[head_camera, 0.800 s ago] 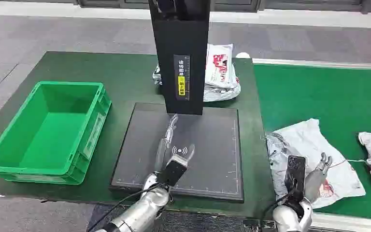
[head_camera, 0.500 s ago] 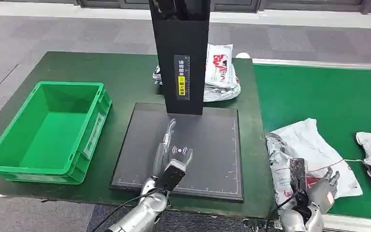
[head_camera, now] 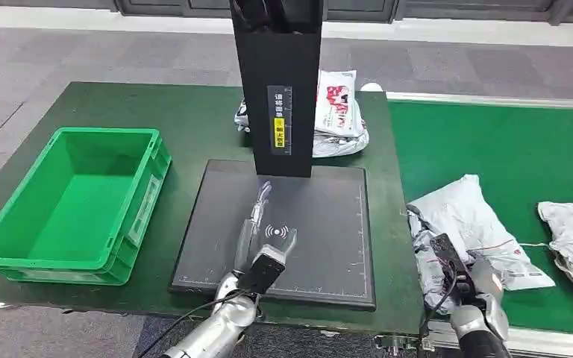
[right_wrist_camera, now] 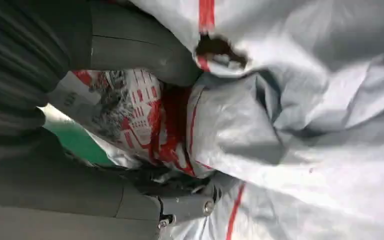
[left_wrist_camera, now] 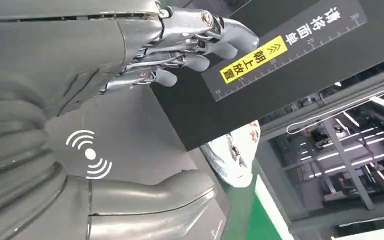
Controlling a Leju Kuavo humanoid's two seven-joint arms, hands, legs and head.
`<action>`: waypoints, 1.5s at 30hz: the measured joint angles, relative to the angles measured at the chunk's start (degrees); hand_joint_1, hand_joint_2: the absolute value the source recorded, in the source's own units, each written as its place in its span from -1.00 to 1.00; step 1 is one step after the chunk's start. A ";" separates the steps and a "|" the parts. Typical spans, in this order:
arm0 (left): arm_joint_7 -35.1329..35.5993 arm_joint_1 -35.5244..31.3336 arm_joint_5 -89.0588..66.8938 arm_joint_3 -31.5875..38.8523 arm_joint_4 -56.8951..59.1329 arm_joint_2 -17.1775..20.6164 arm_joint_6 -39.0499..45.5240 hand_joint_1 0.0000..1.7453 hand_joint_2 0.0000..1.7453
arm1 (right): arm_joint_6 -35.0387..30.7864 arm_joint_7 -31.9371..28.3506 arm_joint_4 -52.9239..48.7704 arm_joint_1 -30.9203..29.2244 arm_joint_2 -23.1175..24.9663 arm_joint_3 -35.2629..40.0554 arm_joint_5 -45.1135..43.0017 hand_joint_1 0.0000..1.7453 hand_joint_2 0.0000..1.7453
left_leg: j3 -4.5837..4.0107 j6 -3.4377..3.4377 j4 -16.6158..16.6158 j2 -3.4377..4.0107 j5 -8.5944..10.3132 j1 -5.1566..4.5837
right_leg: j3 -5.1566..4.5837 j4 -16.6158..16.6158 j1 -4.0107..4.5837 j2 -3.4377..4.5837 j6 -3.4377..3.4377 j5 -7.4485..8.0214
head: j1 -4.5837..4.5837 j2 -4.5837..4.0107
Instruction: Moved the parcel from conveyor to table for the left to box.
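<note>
a: parcel [head_camera: 470, 224] on conveyor [head_camera: 522, 149], crumpled under right hand [head_camera: 474, 287]; soft, light, slippery.
b: gripped at bunched near edge. left hand [head_camera: 257, 239] spread flat, holding nothing, over scanner pad [head_camera: 328, 216].

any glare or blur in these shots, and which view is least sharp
Head view: even light and sharp, with a soft sheen on the black pad by the left hand. Left wrist view: bright ceiling strip lights in the background, yellow label crisp. Right wrist view: softest, too close to the grey parcel in the right hand, print smeared.
</note>
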 measured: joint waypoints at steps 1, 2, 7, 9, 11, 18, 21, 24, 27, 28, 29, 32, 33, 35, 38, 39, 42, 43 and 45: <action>0.11 -0.01 -0.02 0.00 0.00 0.02 0.02 -1.00 1.00 | -0.81 -0.59 0.48 -0.26 -0.04 0.00 -0.24 1.00 1.00 | -0.02 0.01 0.00 0.04 -0.02 0.00 | 0.10 -0.01 0.00 0.03 0.00 0.00 | -0.02 0.00; 0.20 0.00 -0.09 0.00 0.00 0.00 0.02 -1.00 1.00 | -2.00 -1.17 0.70 -0.31 -0.02 -0.02 -0.41 1.00 1.00 | -0.11 0.08 0.00 0.04 -0.06 0.00 | 0.20 -0.02 -0.01 0.02 0.01 -0.01 | -0.02 0.00; 0.31 0.00 -0.15 0.00 0.00 0.15 0.22 -1.00 1.00 | -6.63 -4.33 0.57 -0.20 0.39 0.00 -3.32 1.00 1.00 | -0.10 0.12 0.00 -0.01 -0.05 0.00 | 0.36 -0.02 -0.01 -0.08 0.07 -0.04 | -0.02 0.00; 0.04 0.00 0.09 0.00 0.00 0.30 0.31 -1.00 1.00 | -10.10 -5.64 -1.41 1.07 0.94 0.24 -5.34 1.00 1.00 | 0.22 0.07 0.00 -0.09 0.06 0.00 | 0.30 -0.02 -0.01 -0.16 0.05 -0.02 | -0.02 0.00; -0.09 0.01 0.22 0.02 0.00 0.48 0.33 -1.00 1.00 | -11.32 -5.53 -4.32 2.42 1.44 1.05 -6.42 1.00 1.00 | 0.15 0.02 0.00 -0.21 0.14 0.00 | 0.21 -0.01 -0.01 -0.20 0.03 0.01 | -0.02 0.00; -0.20 0.00 0.22 0.07 0.00 0.57 0.63 -1.00 1.00 | -15.26 -7.85 -9.95 5.08 2.41 2.23 -8.94 1.00 1.00 | -0.07 0.03 -0.01 -0.43 0.12 0.00 | 0.07 -0.01 -0.03 -0.36 0.07 -0.05 | -0.02 0.00; -0.83 -0.05 0.33 0.13 0.22 0.63 1.44 -1.00 1.00 | -21.69 -12.17 -18.51 8.20 3.43 3.08 -13.91 1.00 1.00 | -0.15 0.03 -0.01 -0.55 0.13 0.00 | 0.03 -0.01 -0.04 -0.48 0.10 -0.08 | -0.02 0.00; -1.75 -0.63 0.70 0.44 1.09 0.92 2.69 -1.00 1.00 | -24.66 -15.33 -30.09 11.37 4.18 5.03 -19.72 1.00 1.00 | -0.24 0.03 -0.01 -0.56 0.14 0.00 | -0.05 0.00 -0.04 -0.49 0.10 -0.08 | -0.02 0.00; -2.01 -1.87 0.20 0.92 2.17 1.44 4.37 -1.00 1.00 | -26.03 -18.51 -40.40 13.65 4.61 7.48 -22.99 1.00 1.00 | -0.30 0.03 -0.01 -0.56 0.14 0.00 | -0.13 0.01 -0.04 -0.48 0.10 -0.07 | -0.02 0.00; -2.01 -2.29 0.17 1.16 2.49 1.62 4.44 -1.00 1.00 | -26.12 -18.71 -42.85 14.08 4.72 8.20 -23.15 1.00 1.00 | -0.29 0.03 -0.01 -0.54 0.14 0.00 | -0.13 0.01 -0.03 -0.48 0.10 -0.07 | -0.02 0.00; -2.05 -2.68 0.06 1.36 2.78 1.79 4.94 -1.00 1.00 | -26.10 -19.03 -45.19 14.48 4.85 8.99 -23.80 1.00 1.00 | -0.29 0.03 -0.01 -0.54 0.14 0.00 | -0.14 0.01 -0.03 -0.47 0.10 -0.07 | -0.02 0.00; -2.43 -3.61 -0.55 2.01 3.34 2.14 6.49 -1.00 1.00 | -25.26 -20.35 -49.49 15.11 5.16 11.52 -24.13 1.00 1.00 | -0.33 0.03 -0.01 -0.53 0.14 0.00 | -0.14 0.02 -0.03 -0.47 0.10 -0.07 | -0.02 0.00; -2.49 -3.87 -0.78 2.36 3.39 2.23 6.62 -1.00 1.00 | -24.94 -20.85 -50.36 14.97 5.35 12.85 -24.06 1.00 1.00 | -0.32 0.03 -0.01 -0.51 0.15 0.00 | -0.15 0.03 -0.03 -0.47 0.10 -0.07 | -0.02 0.00; -2.40 -4.38 -1.42 2.91 3.37 2.29 6.67 -1.00 1.00 | -24.43 -21.31 -51.04 14.11 5.84 15.65 -23.93 1.00 1.00 | -0.31 0.02 -0.01 -0.49 0.16 0.00 | -0.15 0.03 -0.03 -0.44 0.10 -0.06 | -0.02 0.00; -2.03 -4.96 -2.71 3.13 3.34 2.19 6.58 -1.00 1.00 | -22.26 -20.74 -51.04 11.81 6.84 19.79 -24.85 1.00 1.00 | -0.34 0.04 -0.01 -0.51 0.24 0.00 | -0.16 0.04 -0.03 -0.44 0.09 -0.05 | -0.02 0.00; -2.01 -5.18 -2.97 3.26 3.32 2.10 6.45 -1.00 1.00 | -21.24 -20.19 -50.97 10.60 7.08 21.25 -25.27 1.00 1.00 | -0.34 0.04 -0.01 -0.51 0.25 0.00 | -0.18 0.04 -0.04 -0.44 0.07 -0.03 | -0.02 0.00; -1.90 -5.83 -3.43 3.34 3.34 1.73 6.10 -1.00 1.00 | -19.65 -19.17 -50.43 7.12 7.59 25.29 -26.01 1.00 1.00 | -0.33 0.05 0.00 -0.55 0.29 0.00 | -0.19 0.04 -0.03 -0.49 0.07 -0.02 | -0.02 0.00; -1.90 -5.99 -3.48 3.34 3.32 1.68 6.10 -1.00 1.00 | -19.52 -19.08 -50.32 6.50 7.72 26.01 -26.05 1.00 1.00 | -0.35 0.04 0.00 -0.59 0.30 0.00 | -0.19 0.04 -0.03 -0.51 0.07 -0.03 | -0.04 0.00; -2.01 -6.21 -3.48 3.45 3.34 1.62 5.88 -1.00 1.00 | -18.65 -18.95 -50.06 5.51 7.78 27.14 -27.08 1.00 1.00 | -0.40 0.04 0.00 -0.66 0.30 0.00 | -0.19 0.04 -0.04 -0.57 0.07 -0.03 | -0.02 0.00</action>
